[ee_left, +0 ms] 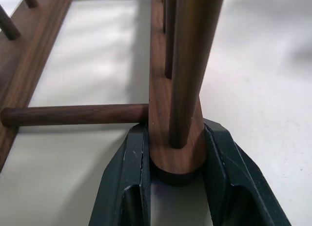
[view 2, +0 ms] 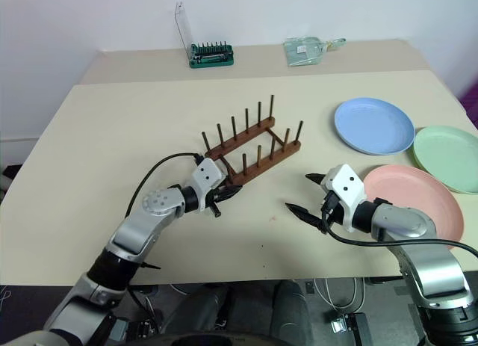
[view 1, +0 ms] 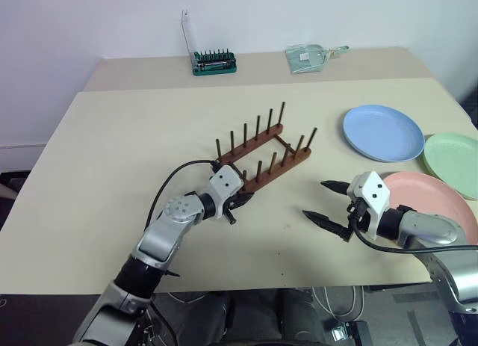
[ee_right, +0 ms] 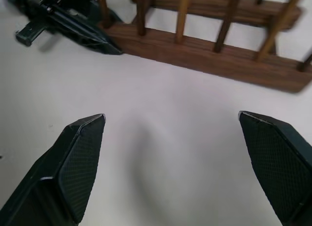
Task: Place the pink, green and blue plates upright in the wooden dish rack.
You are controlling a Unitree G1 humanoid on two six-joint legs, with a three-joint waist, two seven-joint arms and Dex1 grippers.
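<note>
1. Left wrist view: the left gripper [ee_left: 178,153] has its jaws closed on the rounded near end of one base rail of the wooden dish rack [view 1: 263,153], with an upright peg rising just ahead of them and a cross dowel running off to the other rail.
2. Left eye view: the right gripper [view 1: 328,204] hovers over bare table [view 1: 119,152] with jaws spread wide and nothing between them; the rack lies just ahead of it and to its left.
3. Step in hand, as judged: steadying or squaring the rack before any plate is loaded. The hold sits on the rail's very tip, so any pull should be slow and along the rail to avoid pivoting or tipping the light frame.
4. Contents of the rack: every slot between the pegs is empty.
5. Plates: the pink plate [view 1: 429,200] lies flat just behind the right jaws; the green plate [view 1: 454,154] and blue plate [view 1: 383,132] lie flat beyond it, well apart from the left jaws.
6. At the table's far edge stand a green bit holder [view 1: 214,61] and a clear packet [view 1: 306,57], both unrelated.
</note>
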